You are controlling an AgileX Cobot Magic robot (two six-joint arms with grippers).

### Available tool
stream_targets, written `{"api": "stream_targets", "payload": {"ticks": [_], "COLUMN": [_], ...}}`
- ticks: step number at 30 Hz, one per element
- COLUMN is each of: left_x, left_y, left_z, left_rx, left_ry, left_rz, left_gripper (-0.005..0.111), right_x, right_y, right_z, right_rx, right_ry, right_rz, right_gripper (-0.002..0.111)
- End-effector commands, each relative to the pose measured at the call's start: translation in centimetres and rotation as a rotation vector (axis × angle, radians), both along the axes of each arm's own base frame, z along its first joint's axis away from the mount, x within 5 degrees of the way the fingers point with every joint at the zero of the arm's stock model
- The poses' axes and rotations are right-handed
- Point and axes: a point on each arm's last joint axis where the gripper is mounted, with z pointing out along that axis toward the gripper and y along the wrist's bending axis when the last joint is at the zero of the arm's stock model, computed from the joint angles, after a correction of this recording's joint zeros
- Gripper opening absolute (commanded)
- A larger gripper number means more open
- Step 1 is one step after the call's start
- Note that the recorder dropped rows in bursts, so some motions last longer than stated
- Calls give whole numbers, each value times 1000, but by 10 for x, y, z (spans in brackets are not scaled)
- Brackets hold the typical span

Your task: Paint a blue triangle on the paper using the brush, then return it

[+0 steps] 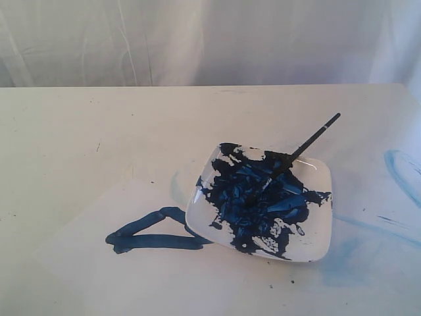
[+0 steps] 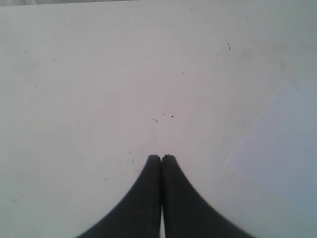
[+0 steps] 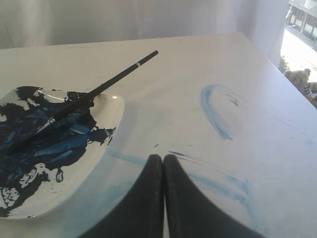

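brush (image 1: pixel 297 153) handle juts beyond dish (image 1: pixel 317 232) rim, open tabletop (image 1: pixel 79 131) all round; blue triangle (image 1: pixel 158 241) touches dish.

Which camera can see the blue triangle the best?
The exterior view. It shows the blue triangle on the paper, one corner reaching the dish. The left wrist view shows only bare paper and table; the right wrist view shows none of it.

The right fingers (image 3: pixel 176 198) meet tip to tip over the desk (image 3: pixel 198 74). Beyond them to one side, the brush (image 3: pixel 99 89) rests on a paint-smeared dish (image 3: pixel 89 163); pale blue smears (image 3: pixel 213 111) lie ahead.
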Motion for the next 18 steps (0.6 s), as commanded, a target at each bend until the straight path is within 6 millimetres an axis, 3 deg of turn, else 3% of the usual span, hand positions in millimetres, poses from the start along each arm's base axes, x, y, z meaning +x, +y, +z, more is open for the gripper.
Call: {"api": "stream_targets", "payload": {"ticks": [1, 18], "left_x": [0, 0], "left_y": [0, -2], "left_z": [1, 1], "left_rx": [-128, -47], "left_ry": [-21, -13], "left_rz": [44, -46], "left_gripper": [0, 0], "right_x": [0, 0], "right_y": [0, 0], "right_z": [0, 0], "right_rx": [3, 3], "right_ry": [-8, -8], "right_rz": [-8, -8], "right_gripper": [0, 0]}}
